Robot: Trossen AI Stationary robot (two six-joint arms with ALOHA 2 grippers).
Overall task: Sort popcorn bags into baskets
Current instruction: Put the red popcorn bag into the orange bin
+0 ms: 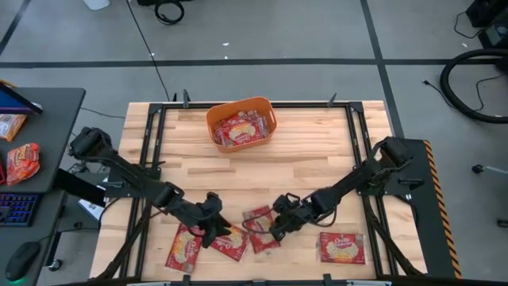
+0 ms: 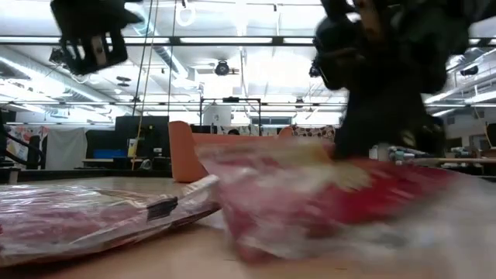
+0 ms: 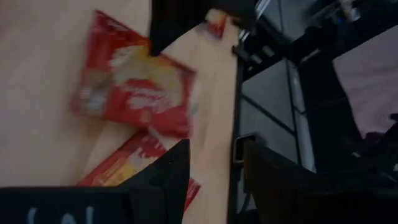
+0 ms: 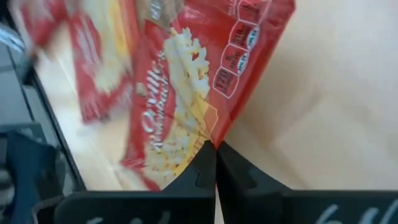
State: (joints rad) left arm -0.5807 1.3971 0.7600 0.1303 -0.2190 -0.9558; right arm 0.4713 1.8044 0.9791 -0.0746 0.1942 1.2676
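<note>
Viewed from above, the orange basket [image 1: 240, 121] stands at the 12 o'clock edge of the wooden tabletop [image 1: 317, 159], its long axis tilted slightly off the tabletop's width. It holds several red popcorn bags [image 1: 239, 130]; their exact number cannot be counted.

Four more bags are along the 6 o'clock edge:
- The first bag [image 1: 184, 247], toward 7 o'clock, has its long axis running roughly 12 to 6 o'clock.
- The second bag [image 1: 231, 242], just beside the first, has its long axis running about 10 to 4 o'clock.
- The third bag [image 1: 260, 228] is being lifted at 6 o'clock, tilted, long axis roughly 11 to 5 o'clock.
- The fourth bag [image 1: 342, 247], toward 5 o'clock and well apart from the others, has its long axis running 9 to 3 o'clock.

The right pincer [image 1: 277, 229] is at the 3 o'clock edge of the third bag. In the right wrist view its fingers are closed together on the corner of that bag [image 4: 180, 106].

The left pincer [image 1: 208, 231] is between the first and second bags. In the left wrist view its fingers [image 3: 166, 180] stand apart, with nothing between them, above the second bag [image 3: 134, 165].

On the side desk at 9 o'clock, off the tabletop, lies a crinkled orange-red snack packet [image 1: 22, 162].
</note>
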